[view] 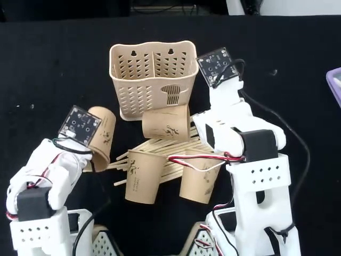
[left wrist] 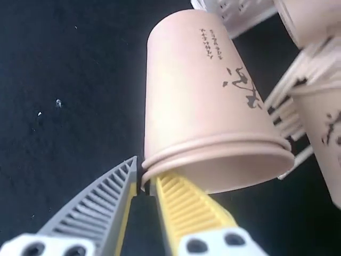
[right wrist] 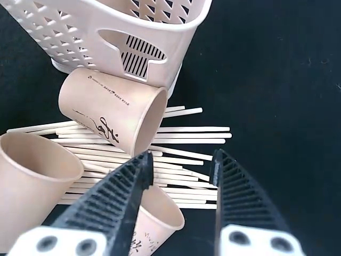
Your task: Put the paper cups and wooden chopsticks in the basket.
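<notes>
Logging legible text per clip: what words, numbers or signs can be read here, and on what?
Paper cup in the left gripper: two small print lines and a brush-style mark, too blurred to read.
Lying cup beside the basket: small print and a brush mark, too small to read.
Basket: no text.

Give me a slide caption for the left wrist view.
Left gripper clamped on a paper cup rim, wooden chopsticks beside it.

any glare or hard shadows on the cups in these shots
High view: no glare; the black table swallows shadows, the basket evenly lit. Left wrist view: the paper cup in the left claw shades softly along one side. Right wrist view: the lying cup is dimmer inside, chopsticks bright.
</notes>
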Available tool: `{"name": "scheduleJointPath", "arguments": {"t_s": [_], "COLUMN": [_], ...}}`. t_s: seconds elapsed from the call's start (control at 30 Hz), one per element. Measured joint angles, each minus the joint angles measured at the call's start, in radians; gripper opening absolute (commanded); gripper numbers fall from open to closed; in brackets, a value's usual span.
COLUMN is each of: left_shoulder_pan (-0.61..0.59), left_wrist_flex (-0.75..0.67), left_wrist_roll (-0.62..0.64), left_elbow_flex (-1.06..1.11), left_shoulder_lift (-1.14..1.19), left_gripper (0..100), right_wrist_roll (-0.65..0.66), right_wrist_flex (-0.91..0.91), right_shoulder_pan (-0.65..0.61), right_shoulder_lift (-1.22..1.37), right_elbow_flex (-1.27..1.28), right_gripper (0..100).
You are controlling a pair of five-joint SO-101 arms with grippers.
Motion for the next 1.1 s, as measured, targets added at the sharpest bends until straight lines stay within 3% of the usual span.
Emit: {"name": "scheduleJointPath", "arguments": {"t_s": [0.27,0.43,0.63,0.93,1.1], "left_shoulder_pan": [-0.040,-0.150,-0.175,-0.029,0.080], "left_wrist_flex": [0.055,-0.029,-0.104,-0.245,-0.325], "left_wrist_roll": [-0.002,0.118,0.348,0.678,0.795], "left_elbow_flex": [-0.052,-0.107,-0.190,-0.255,-0.256], "left_shoulder_lift": [0.000,0.000,-0.002,-0.008,-0.003], "left_gripper": [3,3,3,3,3], "right_wrist_roll": [0.063,0.133,0.143,0.135,0.023], "right_wrist_flex": [0.000,-0.028,-0.152,-0.407,-0.482], "right_shoulder_pan": [-0.245,-0.356,-0.448,-0.508,-0.508], "right_shoulder_lift": [-0.203,-0.387,-0.499,-0.585,-0.631], "right_elbow_flex": [0.103,0.238,0.416,0.598,0.632], "right_gripper": [18.8,19.1,19.1,22.3,29.2]}}
